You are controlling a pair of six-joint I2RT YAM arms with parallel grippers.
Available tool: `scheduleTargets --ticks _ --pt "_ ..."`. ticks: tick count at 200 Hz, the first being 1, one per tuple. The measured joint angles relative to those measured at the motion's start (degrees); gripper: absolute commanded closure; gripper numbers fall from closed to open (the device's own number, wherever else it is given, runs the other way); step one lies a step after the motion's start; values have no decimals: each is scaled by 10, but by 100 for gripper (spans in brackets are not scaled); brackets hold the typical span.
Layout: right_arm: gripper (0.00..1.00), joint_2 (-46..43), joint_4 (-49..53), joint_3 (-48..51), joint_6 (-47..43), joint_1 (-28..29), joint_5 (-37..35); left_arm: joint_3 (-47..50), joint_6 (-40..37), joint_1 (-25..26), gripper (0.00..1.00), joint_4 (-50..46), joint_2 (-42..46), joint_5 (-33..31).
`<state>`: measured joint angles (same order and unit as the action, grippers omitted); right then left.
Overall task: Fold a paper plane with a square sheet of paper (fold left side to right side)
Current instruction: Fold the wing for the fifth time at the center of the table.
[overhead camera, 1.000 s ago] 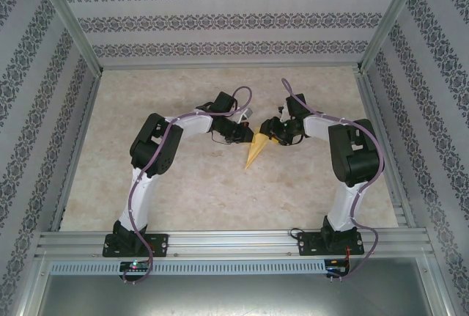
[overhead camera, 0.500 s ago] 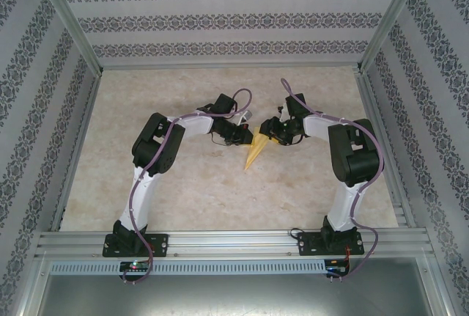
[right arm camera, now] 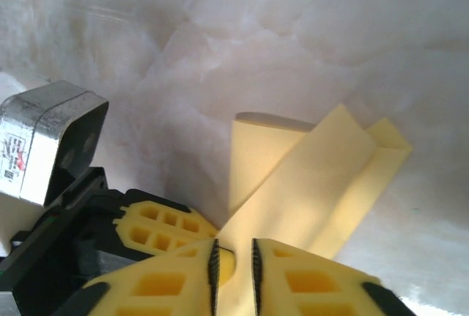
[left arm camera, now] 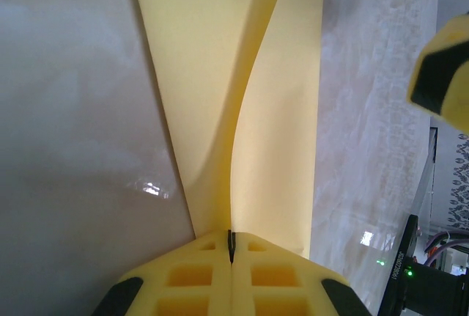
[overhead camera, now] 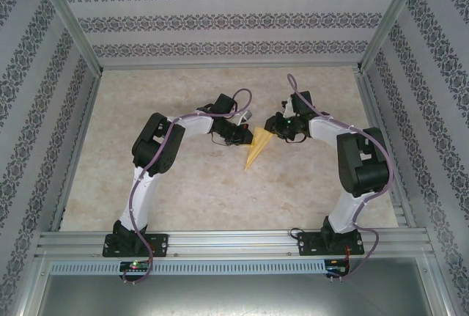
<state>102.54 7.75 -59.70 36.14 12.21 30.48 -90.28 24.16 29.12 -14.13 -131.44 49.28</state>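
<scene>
1. The paper plane (overhead camera: 256,149) lay near the middle of the table (overhead camera: 183,184), between the two grippers. It was a narrow yellow dart, its tip pointing to the near edge and its wide end to the far side.
2. In the left wrist view, one layer of the paper plane (left arm camera: 278,111) stood up along the centre crease, and the other layer lay flat on the table.
3. The left gripper (left arm camera: 231,246) was closed on the wide end, with the paper pinched between its fingers (left arm camera: 190,279).
4. The right gripper (right arm camera: 233,257) was at the same end, just beside the left one. Its jaws stood narrow, with a small empty gap, held clear above the paper.
</scene>
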Motion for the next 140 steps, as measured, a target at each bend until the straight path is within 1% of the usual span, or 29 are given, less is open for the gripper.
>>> scheduleTargets --ticks 13,57,140 --pt "84 8 -7 -1 5 10 5 0 0 0 99 0 0 0" --pt "84 48 -7 -14 10 33 5 0 0 0 99 0 0 0" --pt "85 57 26 -21 -11 33 -13 0 -4 0 99 -1 0 0"
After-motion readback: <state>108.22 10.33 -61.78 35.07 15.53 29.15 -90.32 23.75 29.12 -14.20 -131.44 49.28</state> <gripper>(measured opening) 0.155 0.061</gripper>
